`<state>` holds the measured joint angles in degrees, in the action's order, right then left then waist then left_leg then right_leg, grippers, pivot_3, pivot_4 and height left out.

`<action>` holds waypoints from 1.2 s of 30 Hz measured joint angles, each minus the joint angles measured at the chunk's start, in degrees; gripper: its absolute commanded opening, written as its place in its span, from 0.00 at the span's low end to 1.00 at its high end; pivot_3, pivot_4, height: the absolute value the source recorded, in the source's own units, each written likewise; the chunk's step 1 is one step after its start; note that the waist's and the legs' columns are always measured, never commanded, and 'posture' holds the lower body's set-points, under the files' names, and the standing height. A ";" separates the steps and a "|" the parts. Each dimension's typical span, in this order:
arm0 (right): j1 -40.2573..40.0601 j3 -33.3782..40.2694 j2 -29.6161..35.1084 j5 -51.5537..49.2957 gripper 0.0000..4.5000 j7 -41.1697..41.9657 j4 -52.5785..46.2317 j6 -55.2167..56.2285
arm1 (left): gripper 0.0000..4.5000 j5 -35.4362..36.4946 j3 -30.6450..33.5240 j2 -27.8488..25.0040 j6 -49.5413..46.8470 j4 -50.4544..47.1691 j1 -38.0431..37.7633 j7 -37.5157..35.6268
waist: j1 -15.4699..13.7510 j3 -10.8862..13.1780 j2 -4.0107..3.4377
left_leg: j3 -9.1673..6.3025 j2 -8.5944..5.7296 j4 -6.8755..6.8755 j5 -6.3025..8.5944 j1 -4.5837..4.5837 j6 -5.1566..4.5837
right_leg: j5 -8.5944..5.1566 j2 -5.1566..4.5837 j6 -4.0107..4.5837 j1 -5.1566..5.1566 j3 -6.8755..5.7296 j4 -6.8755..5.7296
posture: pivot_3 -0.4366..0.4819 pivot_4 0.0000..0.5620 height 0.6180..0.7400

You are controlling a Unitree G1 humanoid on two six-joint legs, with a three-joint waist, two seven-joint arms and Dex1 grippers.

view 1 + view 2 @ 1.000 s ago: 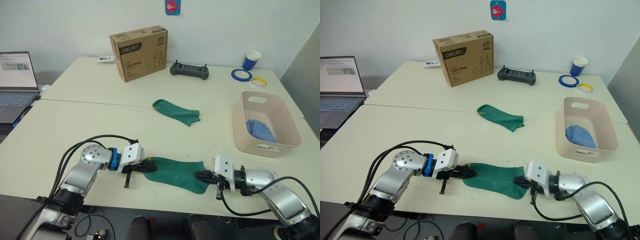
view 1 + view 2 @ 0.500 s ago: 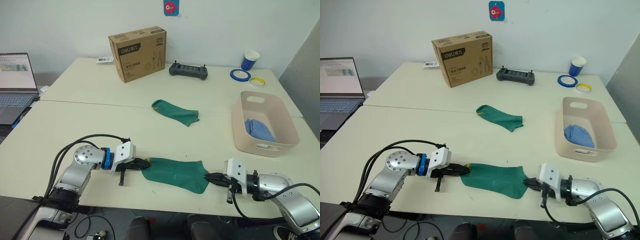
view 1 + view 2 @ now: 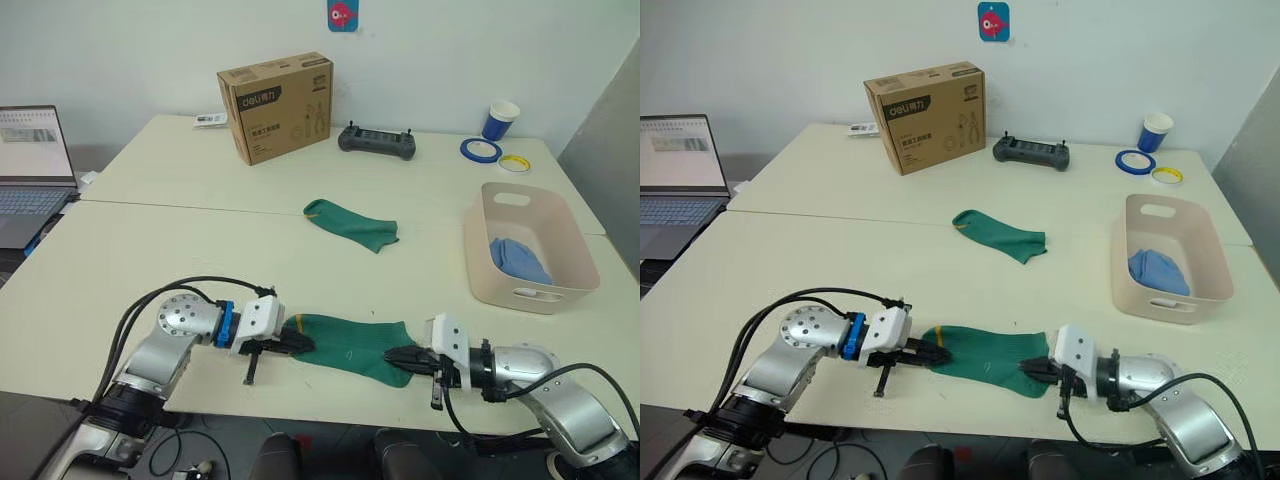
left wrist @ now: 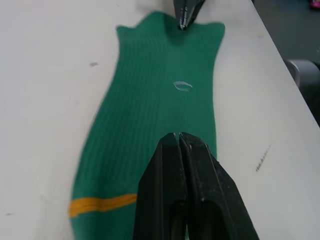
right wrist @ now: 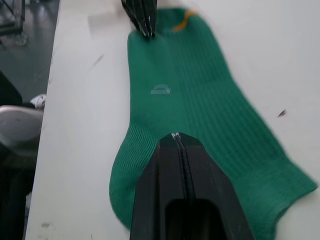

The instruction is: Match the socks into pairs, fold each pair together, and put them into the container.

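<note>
left end effector (image 3: 296, 343) pinched narrow on near dark green knit sock (image 3: 350, 345) | right end effector (image 3: 397, 356) likewise at opposite end | keeps it flat on worktop (image 3: 200, 250) for pairing

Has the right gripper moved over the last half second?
Yes. The right gripper has come back in toward the robot's left: its tip, earlier just past the near green sock's end, now lies on that end.

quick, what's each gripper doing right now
Left gripper: fingers closed together, tips on one end of the near green sock; a real pinch cannot be told.
Right gripper: fingers closed together, tips on the sock's other end; grip likewise unclear.
</note>
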<state>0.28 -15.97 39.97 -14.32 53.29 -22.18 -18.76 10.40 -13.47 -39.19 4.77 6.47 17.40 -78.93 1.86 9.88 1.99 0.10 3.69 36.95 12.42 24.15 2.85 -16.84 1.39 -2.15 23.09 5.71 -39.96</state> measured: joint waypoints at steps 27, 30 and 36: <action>3.75 3.60 -1.77 2.97 0.00 -2.72 8.30 3.16 | 0.01 -1.47 2.12 3.22 -1.58 11.36 6.93 4.88 | -0.01 -0.02 0.01 | -0.08 -0.01 -0.04 0.01 -0.30 -0.01 | -0.07 0.01 0.02 -0.41 -0.09 0.08 | 0.48 0.27 1.00; 1.92 5.31 -0.80 2.22 0.00 -2.13 8.06 3.91 | 0.01 -1.44 2.55 2.89 -1.97 11.66 6.97 4.97 | 0.01 -0.02 0.01 | -0.05 -0.01 -0.01 0.01 -0.35 -0.01 | -0.06 -0.02 0.00 -0.47 -0.07 0.08 | 0.48 0.27 1.00; -0.79 9.84 -0.70 -3.49 0.00 -2.17 2.98 -0.94 | 0.01 3.70 5.14 2.85 -8.72 9.51 6.55 3.70 | 0.08 -0.01 0.01 | -0.11 0.00 -0.04 0.01 -0.33 -0.01 | -0.07 0.00 0.00 -0.45 -0.11 0.06 | 0.48 0.27 1.00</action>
<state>-0.51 -6.13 39.27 -17.81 51.11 -19.20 -19.71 14.10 -8.33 -36.34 -3.95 15.98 23.95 -75.23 1.94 9.86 2.00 -0.01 3.70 36.91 12.44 23.82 2.84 -16.91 1.39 -2.14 22.64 5.60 -39.90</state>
